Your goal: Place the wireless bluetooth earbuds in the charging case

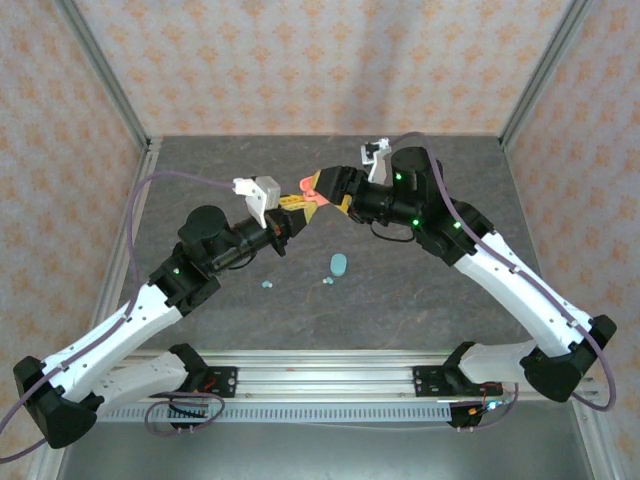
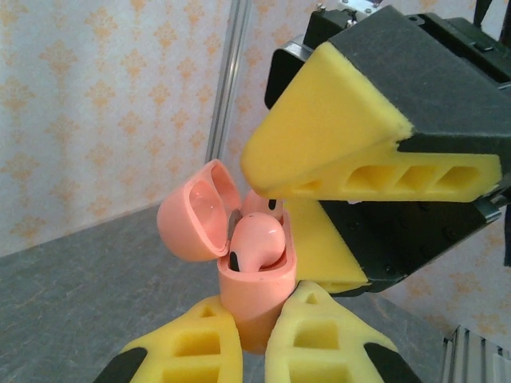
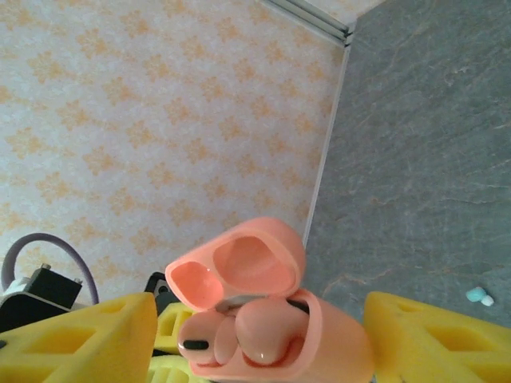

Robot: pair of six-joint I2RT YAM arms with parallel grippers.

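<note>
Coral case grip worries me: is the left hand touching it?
Touching. The left wrist view shows the left hand pressing both fingers against the coral case.

I see the grey marbled table from above. Cream patterned wall panels stand behind the table and along both its sides. Aluminium posts rise at the table's far corners, and a slotted aluminium rail runs along its near edge.
</note>
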